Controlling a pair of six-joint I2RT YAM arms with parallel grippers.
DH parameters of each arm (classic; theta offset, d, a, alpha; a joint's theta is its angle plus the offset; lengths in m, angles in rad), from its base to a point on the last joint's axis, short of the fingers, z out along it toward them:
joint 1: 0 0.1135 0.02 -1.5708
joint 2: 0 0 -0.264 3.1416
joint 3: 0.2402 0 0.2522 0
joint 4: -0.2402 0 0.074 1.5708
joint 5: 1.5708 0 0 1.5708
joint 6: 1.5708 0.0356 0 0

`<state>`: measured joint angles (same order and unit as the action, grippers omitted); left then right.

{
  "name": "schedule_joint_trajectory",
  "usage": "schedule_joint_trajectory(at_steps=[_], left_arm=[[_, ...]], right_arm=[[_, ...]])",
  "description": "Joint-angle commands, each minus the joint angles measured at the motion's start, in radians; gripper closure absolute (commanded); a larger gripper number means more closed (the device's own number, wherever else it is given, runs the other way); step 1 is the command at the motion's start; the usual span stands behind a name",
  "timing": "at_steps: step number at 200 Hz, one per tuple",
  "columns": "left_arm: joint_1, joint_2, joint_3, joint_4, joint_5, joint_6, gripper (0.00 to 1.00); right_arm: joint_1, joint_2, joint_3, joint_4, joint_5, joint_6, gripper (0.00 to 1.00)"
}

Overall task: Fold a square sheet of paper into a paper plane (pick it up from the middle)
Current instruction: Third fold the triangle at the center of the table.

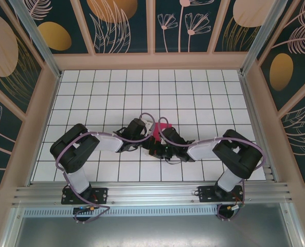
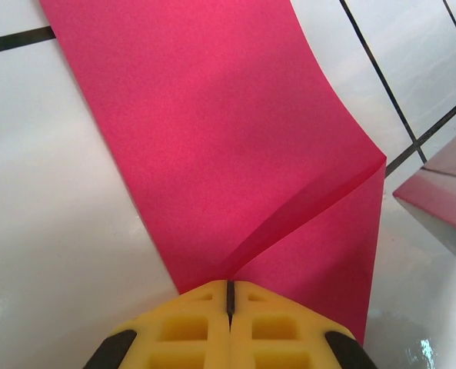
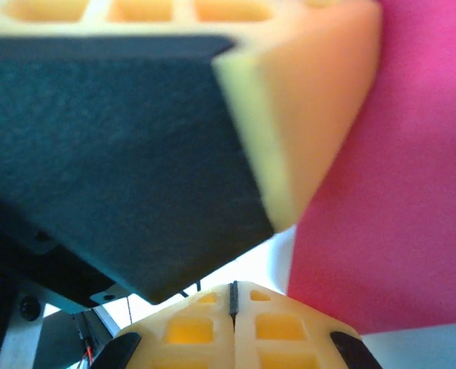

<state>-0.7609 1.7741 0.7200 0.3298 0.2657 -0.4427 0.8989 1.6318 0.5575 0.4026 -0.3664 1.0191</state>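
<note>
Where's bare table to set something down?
Free: the far half of the table, every tile row from the back wall to the paper, side to side. Crowded: the near middle, where the left claw, shut on the paper, meets the shut right claw. The left arm and right arm cover the near rows.

The thin magenta-red square sheet of paper [image 2: 235,138] is plain and unmarked, darker red along its crease; the glossy flat table top [image 1: 193,98] is white, ruled by thin black lines into a square grid; the left gripper [image 2: 230,288] has yellow foam fingers with black outer corners, the right gripper [image 3: 232,288] the same yellow; the jointed robot arms [image 1: 75,149] are black with white forearm shells and purple cables [image 1: 90,133]; the surrounding wall panels [image 1: 121,25] are dark teal with peach leaves, flowers and golden ovals.
</note>
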Motion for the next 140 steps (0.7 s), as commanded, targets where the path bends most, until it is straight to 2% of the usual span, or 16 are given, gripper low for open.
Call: schedule_joint_trajectory(at_steps=[1,63,103,121,140], left_arm=[[0.003,0.047,-0.019,-0.082,-0.012,-0.010,1.00],[0.004,0.044,-0.019,-0.089,-0.019,-0.010,1.00],[0.004,0.039,-0.017,-0.106,-0.028,-0.005,1.00],[0.004,0.038,-0.015,-0.110,-0.029,-0.004,1.00],[0.003,0.041,-0.007,-0.114,-0.028,-0.005,1.00]], right_arm=[[0.012,0.045,0.035,-0.026,0.021,-0.018,0.98],[0.005,0.096,0.047,-0.066,0.046,-0.037,0.99],[-0.017,-0.092,0.045,-0.156,0.095,-0.081,0.97],[-0.055,-0.155,0.032,-0.208,0.125,-0.106,0.97],[-0.112,-0.167,-0.002,-0.184,0.090,-0.113,0.97]])
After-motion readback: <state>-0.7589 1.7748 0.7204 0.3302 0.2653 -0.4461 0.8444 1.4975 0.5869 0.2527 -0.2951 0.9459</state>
